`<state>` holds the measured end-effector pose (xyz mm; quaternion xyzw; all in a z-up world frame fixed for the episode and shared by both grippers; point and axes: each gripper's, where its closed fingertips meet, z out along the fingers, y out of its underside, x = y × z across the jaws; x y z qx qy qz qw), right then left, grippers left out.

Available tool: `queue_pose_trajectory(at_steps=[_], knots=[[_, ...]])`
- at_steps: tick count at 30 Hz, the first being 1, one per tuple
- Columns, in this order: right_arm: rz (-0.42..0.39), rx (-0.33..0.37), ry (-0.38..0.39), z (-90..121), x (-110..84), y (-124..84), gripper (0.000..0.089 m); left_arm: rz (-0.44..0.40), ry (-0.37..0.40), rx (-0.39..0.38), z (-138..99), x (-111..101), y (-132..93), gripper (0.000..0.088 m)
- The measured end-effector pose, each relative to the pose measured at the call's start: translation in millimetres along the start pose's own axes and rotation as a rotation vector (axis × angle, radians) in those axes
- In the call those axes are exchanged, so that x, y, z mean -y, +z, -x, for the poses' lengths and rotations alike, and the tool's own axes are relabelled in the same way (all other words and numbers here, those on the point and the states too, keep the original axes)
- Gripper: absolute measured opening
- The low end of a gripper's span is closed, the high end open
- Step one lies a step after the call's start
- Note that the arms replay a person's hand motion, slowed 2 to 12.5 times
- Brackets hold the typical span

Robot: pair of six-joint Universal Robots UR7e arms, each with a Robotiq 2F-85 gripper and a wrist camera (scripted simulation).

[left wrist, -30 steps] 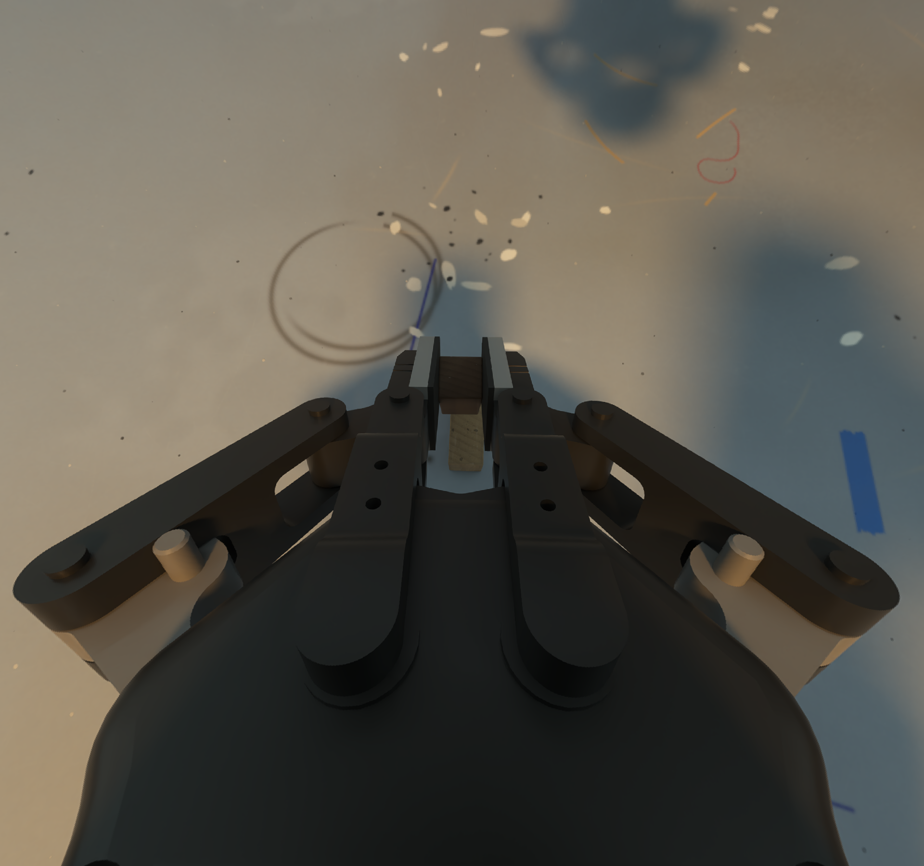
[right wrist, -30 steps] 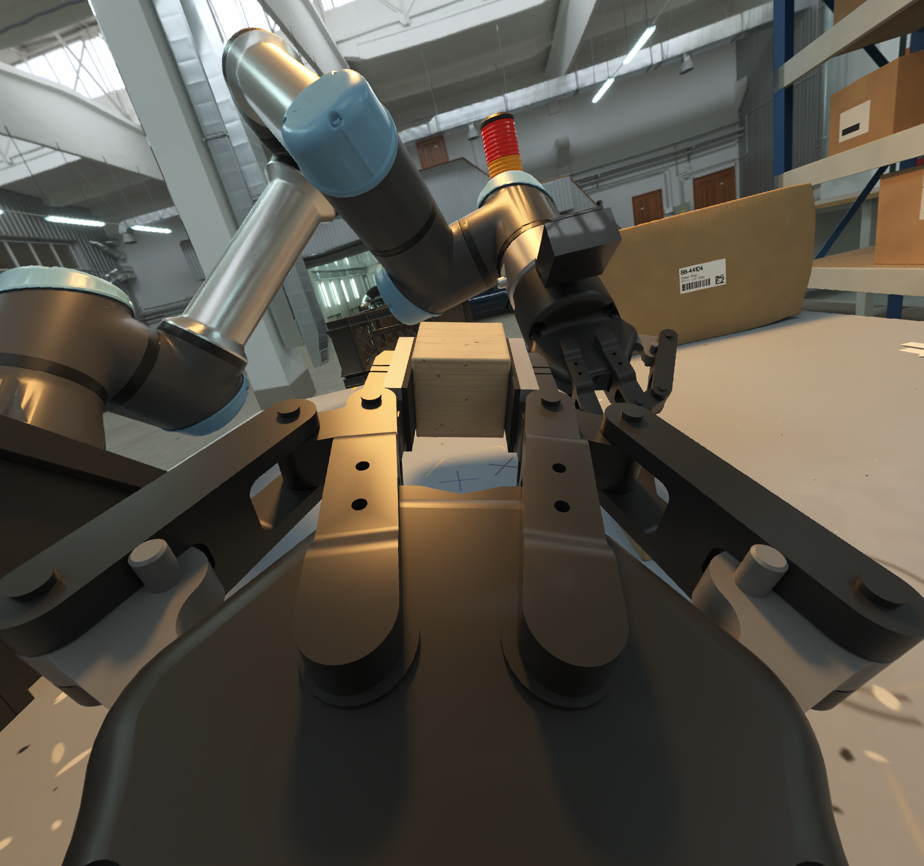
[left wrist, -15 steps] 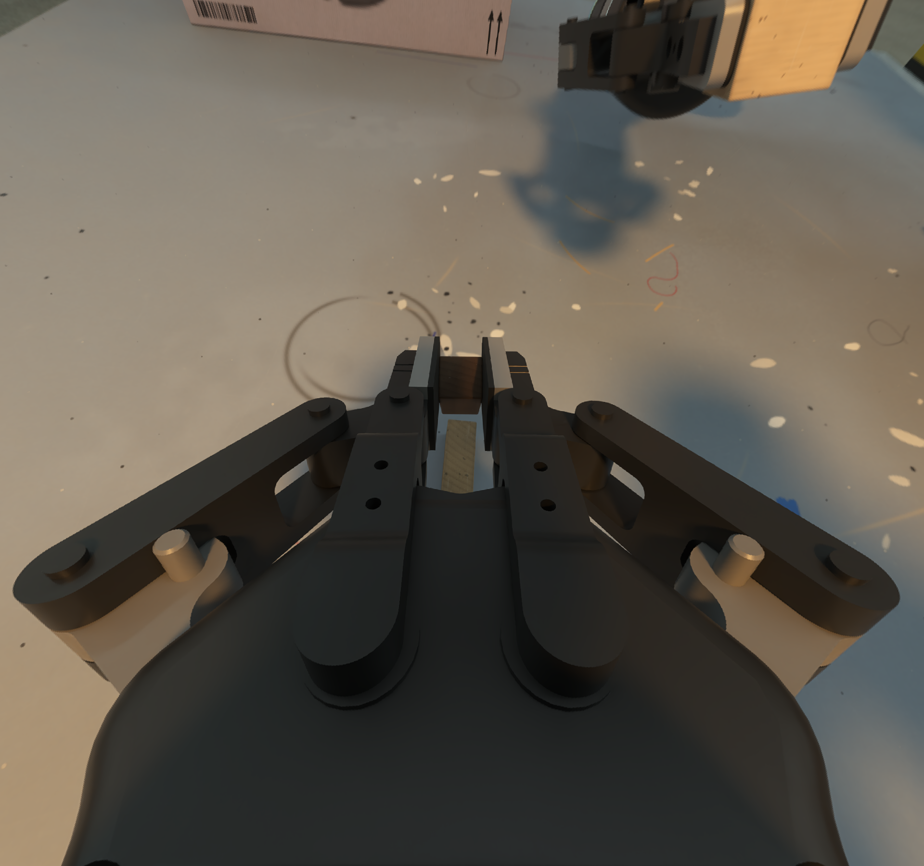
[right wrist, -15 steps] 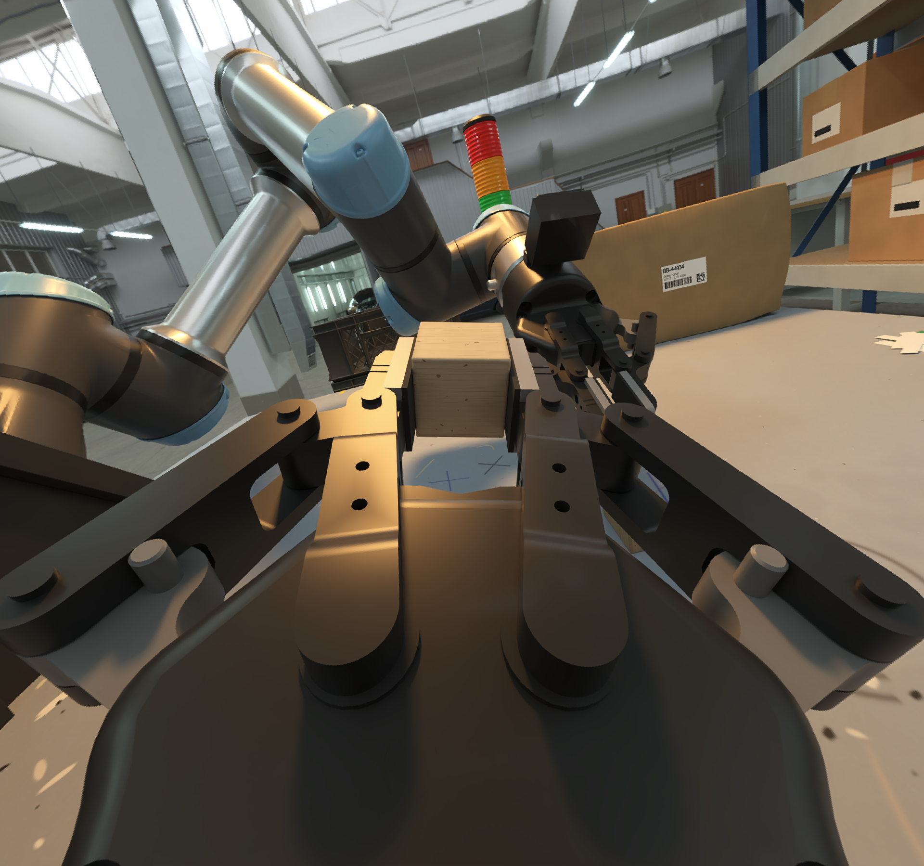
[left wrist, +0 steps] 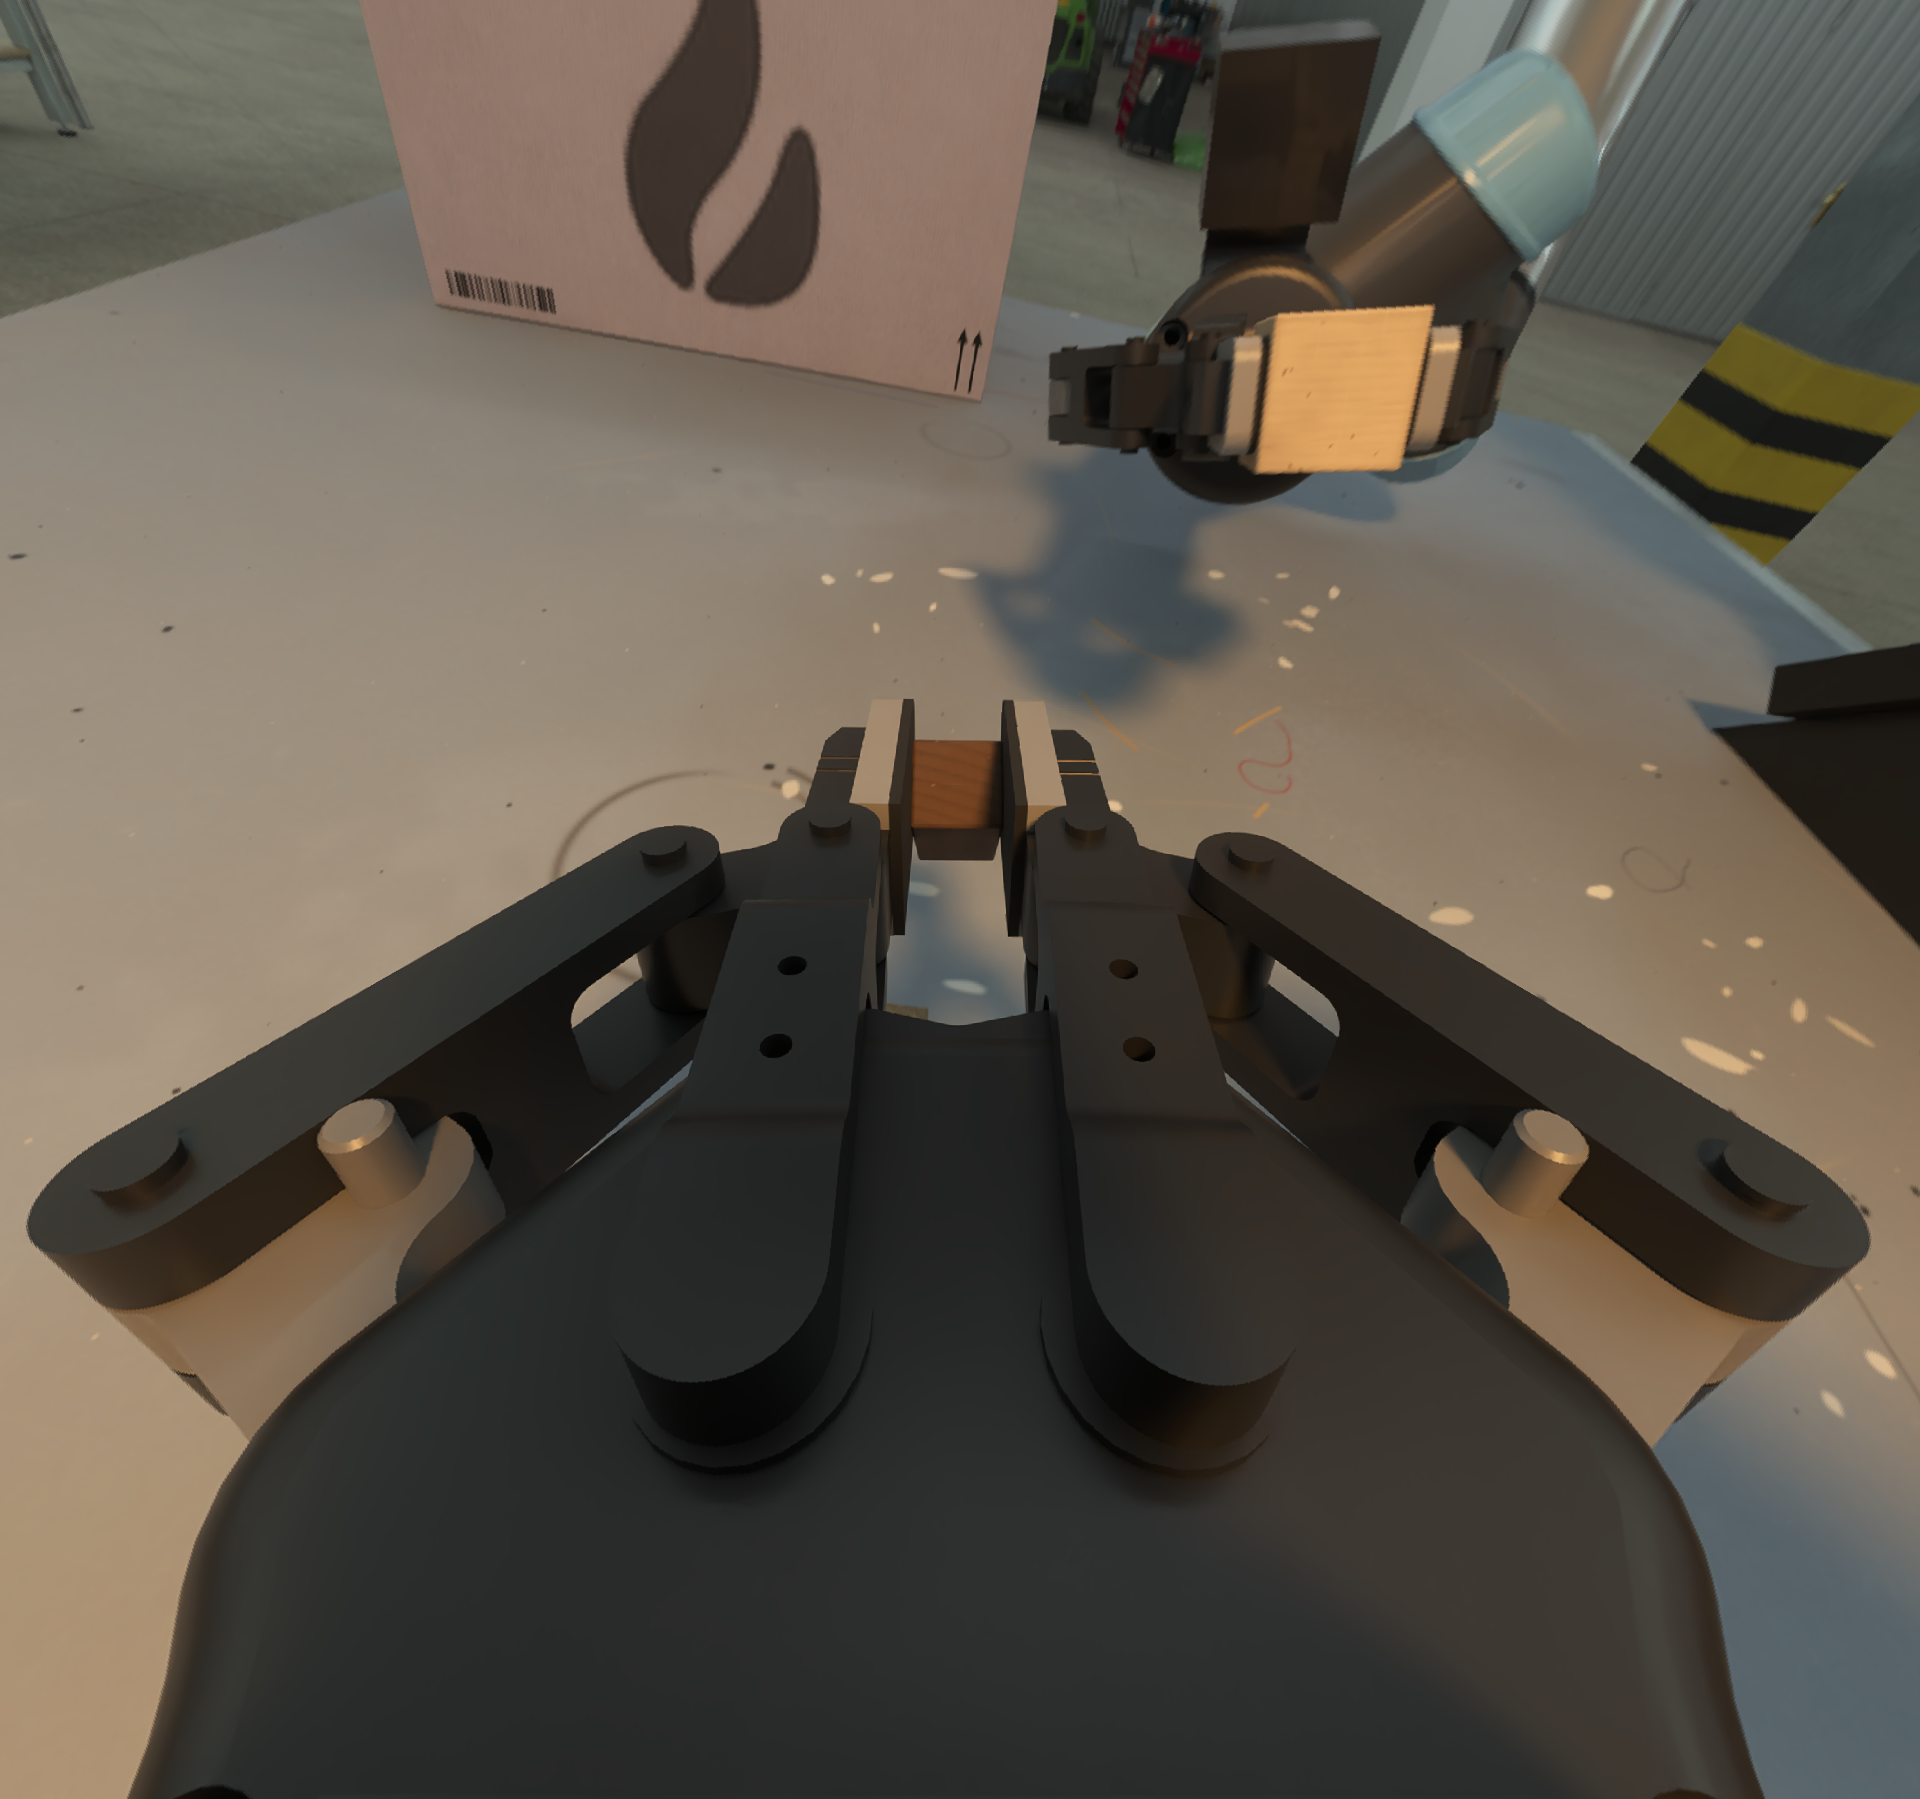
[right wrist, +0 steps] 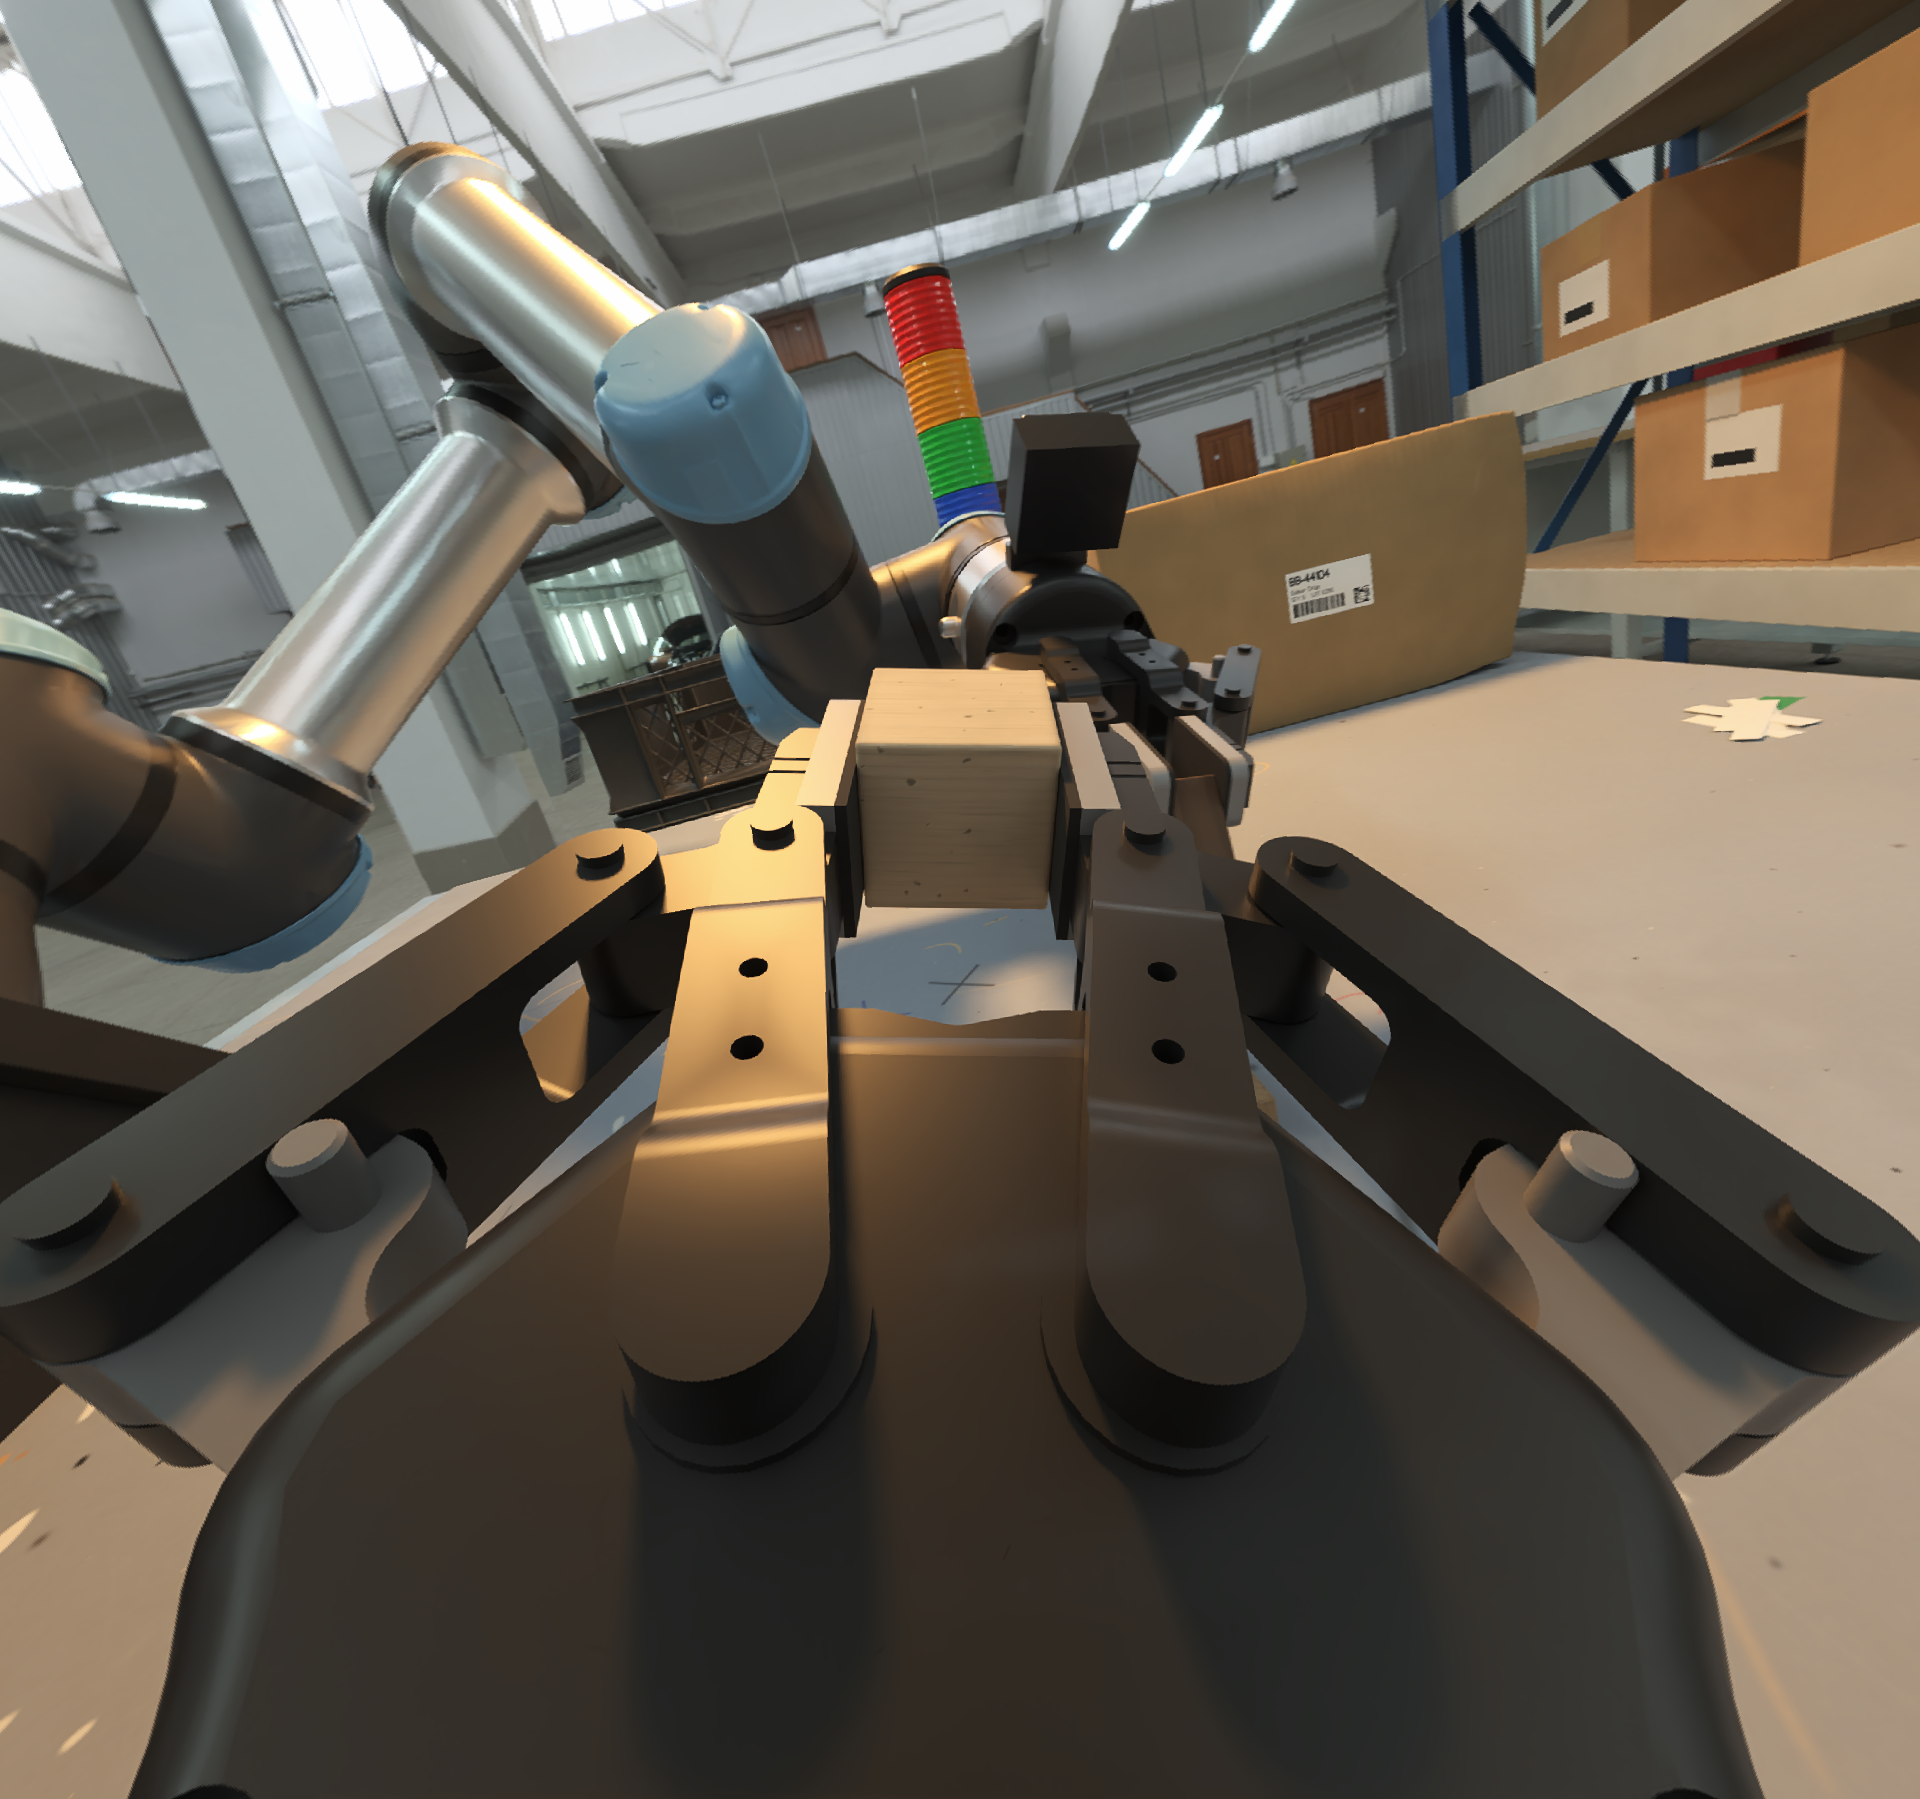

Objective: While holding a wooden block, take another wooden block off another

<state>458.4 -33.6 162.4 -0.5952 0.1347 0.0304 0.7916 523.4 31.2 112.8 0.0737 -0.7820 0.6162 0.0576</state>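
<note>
My left gripper (left wrist: pixel 956 750) is shut on a small brown wooden block (left wrist: pixel 954 795) and holds it above the grey table (left wrist: pixel 364 606). A sliver of pale wood (left wrist: pixel 902 1008) shows low between the fingers; what it rests on is hidden. My right gripper (right wrist: pixel 956 762) is shut on a larger pale wooden block (right wrist: pixel 956 814), held in the air. In the left wrist view it hangs at the upper right (left wrist: pixel 1342 367) with its block (left wrist: pixel 1340 409) facing me. The left gripper (right wrist: pixel 1205 747) sits just behind the pale block in the right wrist view.
A pink cardboard box (left wrist: pixel 707 128) stands at the table's far side. A brown box (right wrist: pixel 1351 544) and shelves with boxes (right wrist: pixel 1714 295) lie beyond the left arm (right wrist: pixel 468 523). A dark slab (left wrist: pixel 1839 762) sits at the right table edge. A striped post (left wrist: pixel 1766 440) stands beyond.
My left gripper has tilted up from facing the table, still shut on the small block; the pale block below has slid almost out of view. The right gripper keeps its block, shifted slightly.
</note>
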Motion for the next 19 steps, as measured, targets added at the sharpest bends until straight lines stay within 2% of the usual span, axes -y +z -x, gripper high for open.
queue_pose_trajectory(at_steps=[12,19], knots=[[-0.019,-0.082,-0.05,-17.5,19.4,7.4,0.0286,-0.145,-0.05,-0.04,-9.1,22.4,-4.1,0.0147],[-0.021,-0.096,-0.074,-24.6,30.8,13.4,0.0286,-0.222,-0.091,-0.059,-11.4,34.2,-8.6,0.0147]])
